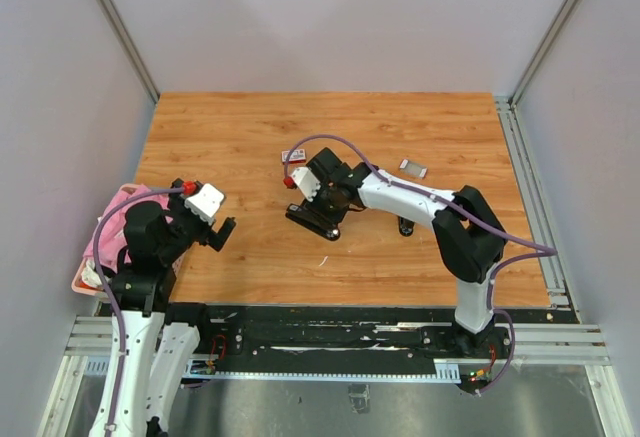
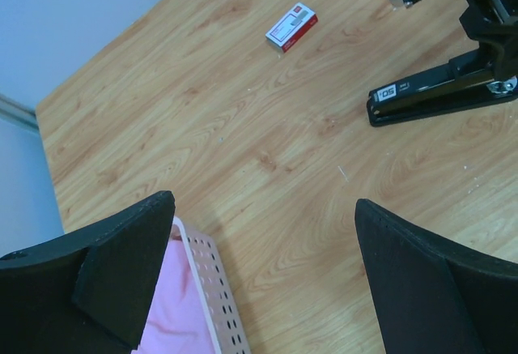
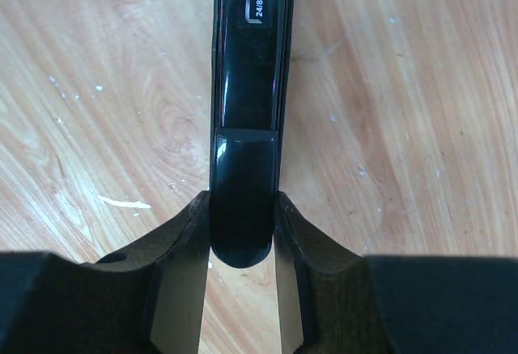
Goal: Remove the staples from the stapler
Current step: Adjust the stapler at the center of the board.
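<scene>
The black stapler (image 1: 312,221) lies flat mid-table; it also shows in the left wrist view (image 2: 429,93) and the right wrist view (image 3: 247,87). My right gripper (image 1: 328,207) (image 3: 241,245) is shut on the stapler's rounded end, one finger on each side. A small silvery-grey strip (image 1: 412,168), seemingly staples, lies on the table to the right, beyond the right arm. My left gripper (image 1: 218,231) (image 2: 263,212) is open and empty, held above the table's left side, well away from the stapler.
A small red-and-white box (image 1: 293,156) (image 2: 291,27) lies behind the stapler. A pink perforated basket (image 1: 82,275) (image 2: 209,277) with pink cloth sits at the left edge under the left arm. A tiny white sliver (image 1: 323,260) (image 3: 123,203) lies near the stapler.
</scene>
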You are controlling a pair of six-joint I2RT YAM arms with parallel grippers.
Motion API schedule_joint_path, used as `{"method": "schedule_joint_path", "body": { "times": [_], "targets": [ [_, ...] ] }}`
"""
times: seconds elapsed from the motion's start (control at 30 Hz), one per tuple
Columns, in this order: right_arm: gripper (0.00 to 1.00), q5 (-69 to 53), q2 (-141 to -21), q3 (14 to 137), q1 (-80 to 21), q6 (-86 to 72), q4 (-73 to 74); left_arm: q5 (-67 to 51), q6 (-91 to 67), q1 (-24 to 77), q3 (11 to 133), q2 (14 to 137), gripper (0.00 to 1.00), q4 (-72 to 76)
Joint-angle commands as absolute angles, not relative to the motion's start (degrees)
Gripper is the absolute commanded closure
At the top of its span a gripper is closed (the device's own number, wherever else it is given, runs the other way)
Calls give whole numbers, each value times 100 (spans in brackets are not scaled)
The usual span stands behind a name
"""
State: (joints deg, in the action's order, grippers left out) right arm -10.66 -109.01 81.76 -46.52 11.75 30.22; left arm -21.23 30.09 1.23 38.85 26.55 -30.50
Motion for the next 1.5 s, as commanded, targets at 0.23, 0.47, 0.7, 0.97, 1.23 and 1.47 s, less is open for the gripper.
{"method": "schedule_joint_path", "body": {
  "times": [0.23,0.47,0.7,0.97,1.23,1.47],
  "targets": [
    [82,-1394,-10633,7868,-5130,2289,2665,-3533,3914,105,3720,3118,2,-2867],
    [45,-1281,-10293,7886,-5094,2364,2923,-3713,4118,215,3618,3692,2,-2455],
    [23,-1433,-9168,7436,-4630,2352,3131,-3035,4432,1185,4035,4929,2,-2286],
    [16,-2720,-7897,6804,-3249,2212,3344,-2620,4650,2404,4719,6324,2,-2192],
    [9,-3119,-7026,5969,-2742,2667,3179,-2580,4848,2991,5273,7596,2,-2192],
    [9,-2894,-6775,6040,-2531,2654,3425,-2574,4765,3333,5676,8242,2,-2276]
  ]
}}
